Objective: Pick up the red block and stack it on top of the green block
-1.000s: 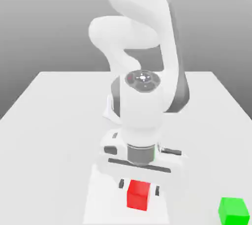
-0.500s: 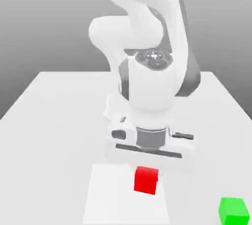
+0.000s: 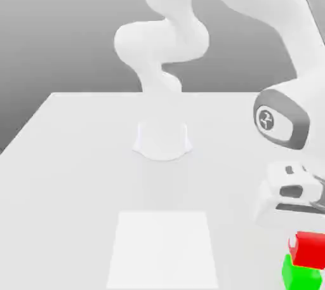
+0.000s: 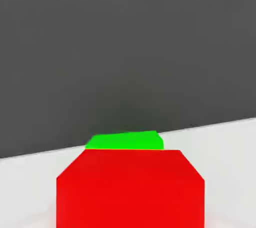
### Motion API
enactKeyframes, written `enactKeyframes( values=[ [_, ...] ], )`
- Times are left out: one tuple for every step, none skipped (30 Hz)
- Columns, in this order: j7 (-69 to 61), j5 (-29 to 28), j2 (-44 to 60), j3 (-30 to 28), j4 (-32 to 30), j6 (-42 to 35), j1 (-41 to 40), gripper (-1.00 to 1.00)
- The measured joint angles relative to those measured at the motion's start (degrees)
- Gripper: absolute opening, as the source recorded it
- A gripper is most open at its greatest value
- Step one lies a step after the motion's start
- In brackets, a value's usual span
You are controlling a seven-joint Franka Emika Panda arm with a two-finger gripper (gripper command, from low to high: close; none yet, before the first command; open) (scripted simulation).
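The red block (image 3: 310, 249) is held in the gripper just above the green block (image 3: 299, 276) at the near right corner of the counter (image 3: 76, 174) in the exterior view, close to that view's right edge. The red one is hovering slightly askew over the green one, overhanging a little toward the right, so that only the lower part of the green cube is showing beneath it. In the hand view the red block (image 4: 130, 188) is looming large in front, with a strip of the green block (image 4: 125, 141) peeking out just past its far edge.

The gripper (image 3: 298, 216) is hanging directly above the blocks, its white hand body pointing down at the red block. Its fingers are pressing on the cube.

The counter is spreading out as a plain, matte, pale grey-white slab, narrowing toward the far side. A slightly brighter white rectangle (image 3: 164, 247) is lying flat on it near the front middle, well apart from the blocks to their left. The arm's round white base (image 3: 162, 138) is standing at the middle of the counter, farther back, with the arm curving up and over to the right. Behind everything a smooth grey backdrop is fading from lighter above to darker near the counter's far edge.
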Motion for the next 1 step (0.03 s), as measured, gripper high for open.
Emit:
enactKeyframes(
  values=[
    [0.0,0.0,0.0,0.0,0.0,0.0,0.0,1.0]
  ],
)
